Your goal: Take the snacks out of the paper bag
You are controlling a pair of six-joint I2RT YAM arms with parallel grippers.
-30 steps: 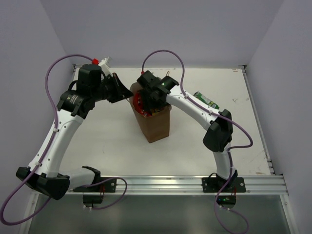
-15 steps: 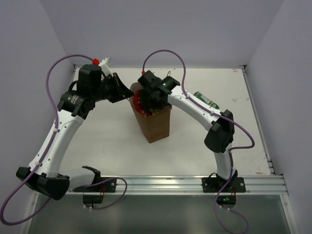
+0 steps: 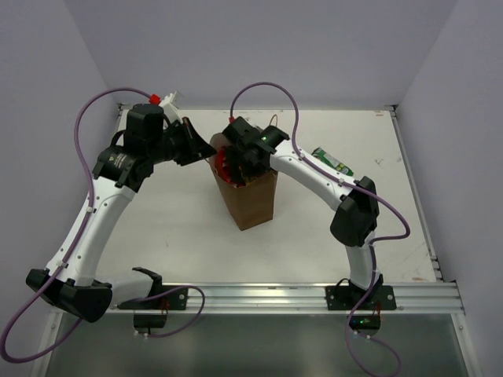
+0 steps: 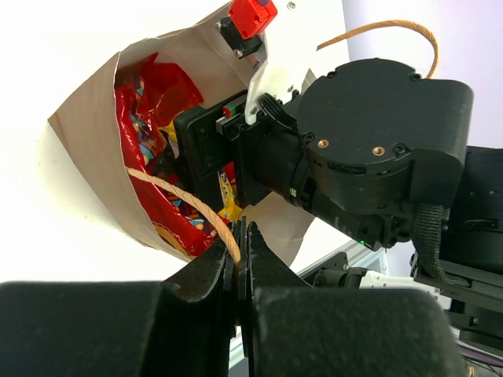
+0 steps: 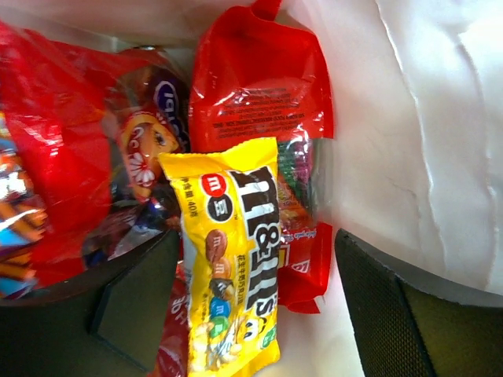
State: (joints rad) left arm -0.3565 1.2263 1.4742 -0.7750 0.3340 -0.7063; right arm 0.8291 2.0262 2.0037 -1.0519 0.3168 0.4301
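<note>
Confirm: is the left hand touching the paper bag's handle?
Touching. Left wrist view: left hand shut on the loop handle of the paper bag, pinched between both fingertips.

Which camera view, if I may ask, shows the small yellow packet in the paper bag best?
The right wrist view: the yellow packet lies in full view, print legible, among red packets. The left wrist view shows only a yellow sliver; in the top external view the right gripper hides it.

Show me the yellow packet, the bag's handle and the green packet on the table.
yellow packet [image 5: 229, 259]: right wrist view, middle of its printed front.
bag's handle [image 4: 169, 188]: left wrist view, middle of the tan loop.
green packet [image 3: 332, 162]: top view, middle of the packet.
</note>
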